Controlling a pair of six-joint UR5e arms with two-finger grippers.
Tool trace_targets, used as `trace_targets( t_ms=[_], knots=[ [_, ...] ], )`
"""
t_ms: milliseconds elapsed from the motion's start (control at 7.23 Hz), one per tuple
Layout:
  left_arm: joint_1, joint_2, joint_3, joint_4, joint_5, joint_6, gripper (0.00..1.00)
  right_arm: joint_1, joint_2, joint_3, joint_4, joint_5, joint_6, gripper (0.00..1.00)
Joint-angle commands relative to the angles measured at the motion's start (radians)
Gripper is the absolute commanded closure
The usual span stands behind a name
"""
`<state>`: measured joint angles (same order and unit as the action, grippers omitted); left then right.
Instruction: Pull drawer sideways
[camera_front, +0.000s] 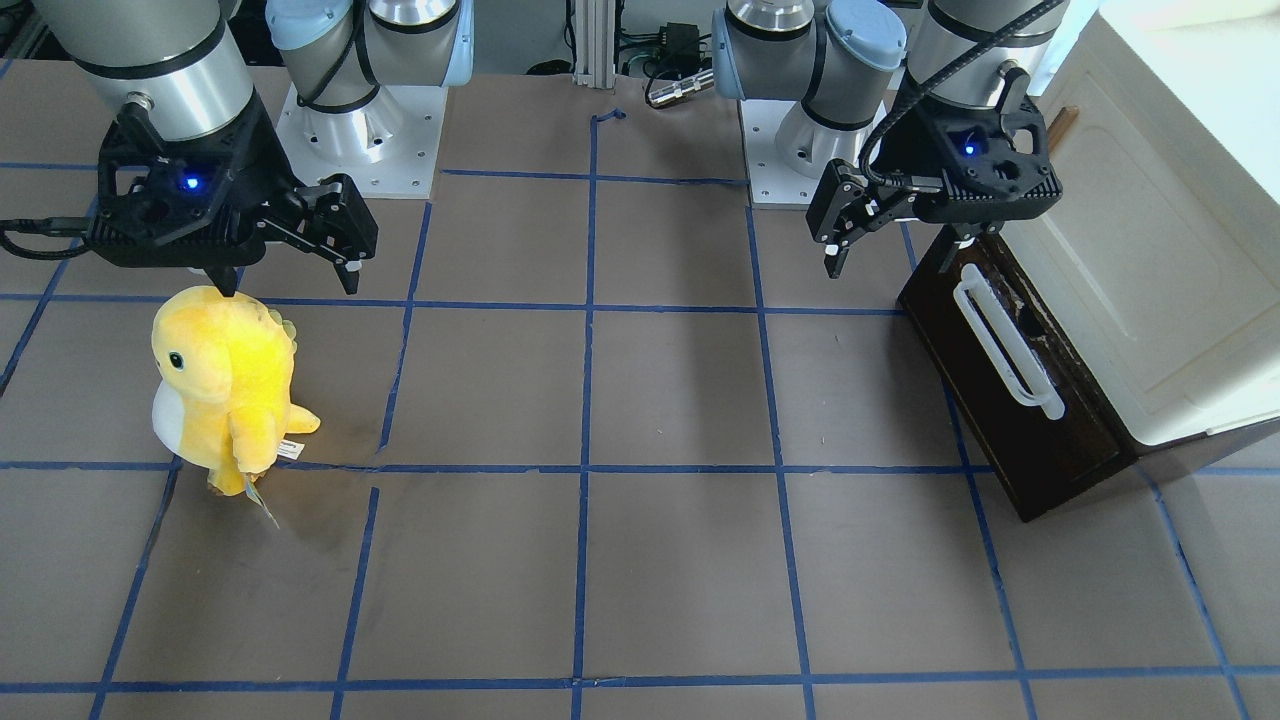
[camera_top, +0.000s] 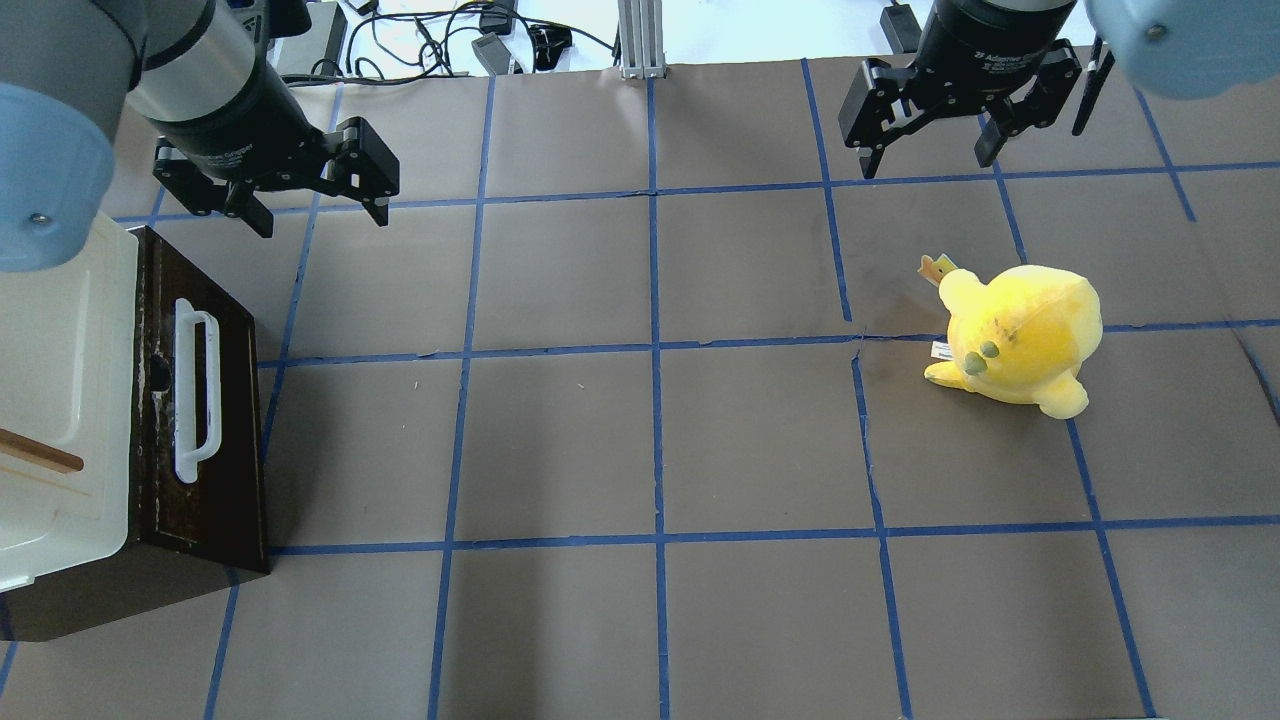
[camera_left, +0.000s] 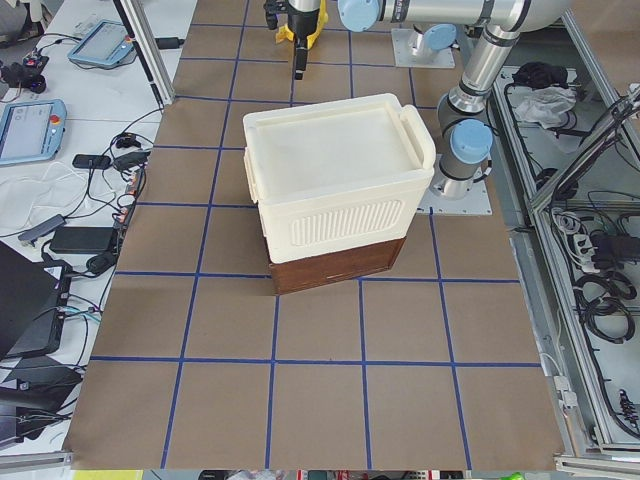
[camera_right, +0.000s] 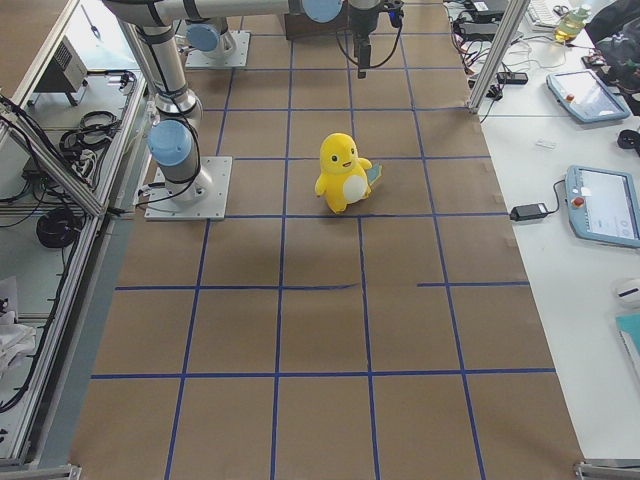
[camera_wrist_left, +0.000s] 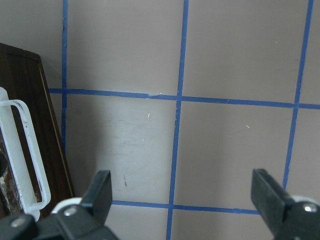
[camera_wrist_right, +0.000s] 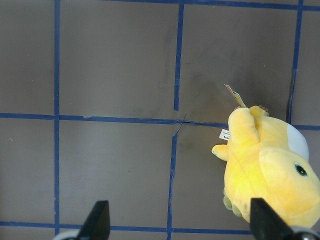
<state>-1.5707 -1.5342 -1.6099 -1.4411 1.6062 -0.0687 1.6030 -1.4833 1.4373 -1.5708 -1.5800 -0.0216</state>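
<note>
The dark brown drawer (camera_top: 225, 440) lies at the table's left side, with its long white bar handle (camera_top: 195, 390) on the front. It also shows in the front view (camera_front: 985, 400) and at the left edge of the left wrist view (camera_wrist_left: 30, 100). No pale inner sides show. My left gripper (camera_top: 320, 215) is open and empty. It hovers over the table just past the drawer's far end, apart from the handle. In the left wrist view (camera_wrist_left: 182, 200) its jaws stand wide, to the right of the handle (camera_wrist_left: 25, 150). My right gripper (camera_top: 925, 160) is open and empty, far off at the right.
A cream-white cabinet box (camera_top: 50, 380) with a small brown handle (camera_top: 40, 452) sits against the drawer. A yellow plush toy (camera_top: 1020, 340) stands on the table under my right gripper, also in the right wrist view (camera_wrist_right: 265, 170). Blue tape lines grid the brown table.
</note>
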Motion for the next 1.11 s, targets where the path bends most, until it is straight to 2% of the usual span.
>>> trace_targets(
  t_ms=[0,138,553,691,968],
  knots=[
    [0.003,-0.062,-0.019,0.112,-0.005,0.009,0.0,0.0,0.0,0.0,0.0,0.0,0.0,0.0],
    [0.0,-0.078,-0.025,0.101,0.026,-0.003,0.0,0.0,0.0,0.0,0.0,0.0,0.0,0.0],
    [-0.009,-0.173,-0.028,0.1,0.251,-0.097,0.0,0.0,0.0,0.0,0.0,0.0,0.0,0.0],
    [-0.015,-0.199,-0.056,0.099,0.288,-0.126,0.0,0.0,0.0,0.0,0.0,0.0,0.0,0.0],
    [-0.051,-0.265,-0.129,0.107,0.459,-0.227,0.0,0.0,0.0,0.0,0.0,0.0,0.0,0.0]
  ],
)
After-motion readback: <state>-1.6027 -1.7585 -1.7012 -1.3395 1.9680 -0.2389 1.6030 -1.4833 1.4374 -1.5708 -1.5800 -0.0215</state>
